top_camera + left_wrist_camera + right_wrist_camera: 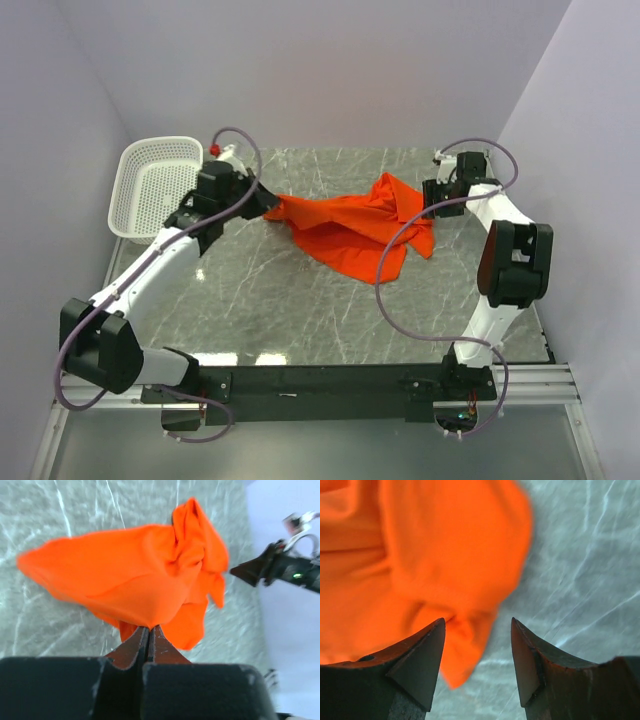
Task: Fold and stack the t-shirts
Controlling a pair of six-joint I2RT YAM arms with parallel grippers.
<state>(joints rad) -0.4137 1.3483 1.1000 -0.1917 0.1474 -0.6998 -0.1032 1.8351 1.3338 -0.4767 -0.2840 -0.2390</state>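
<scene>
Looking down from the overhead camera, the shirt (pixel 355 232) is a rumpled orange-red heap on the table (pixel 300 310), a bit past the middle and slightly right of centre. It's not folded at all, just bunched up with a ridge of cloth standing up near its far right end.

The left gripper (pixel 149 630) is clamped tight on the shirt's left corner. In the left wrist view its fingers are pressed together with hardly a gap, and the fabric fans out straight from the tips. From above, that corner looks drawn out to a point toward the left arm.

The right gripper (pixel 477 625) is at the shirt's right end with its jaws well apart. Its wrist camera shows a flap of the shirt spreading behind the left finger and partly into the gap, with bare marble behind the right finger. Nothing's pinched there. I can't tell if the left finger is actually touching the cloth.

A white basket (pixel 125 190) sits at the far left corner of the table, just behind the left arm and well apart from the shirt. The right arm's purple cable (pixel 385 262) loops across the shirt's near right part in the overhead shot.
</scene>
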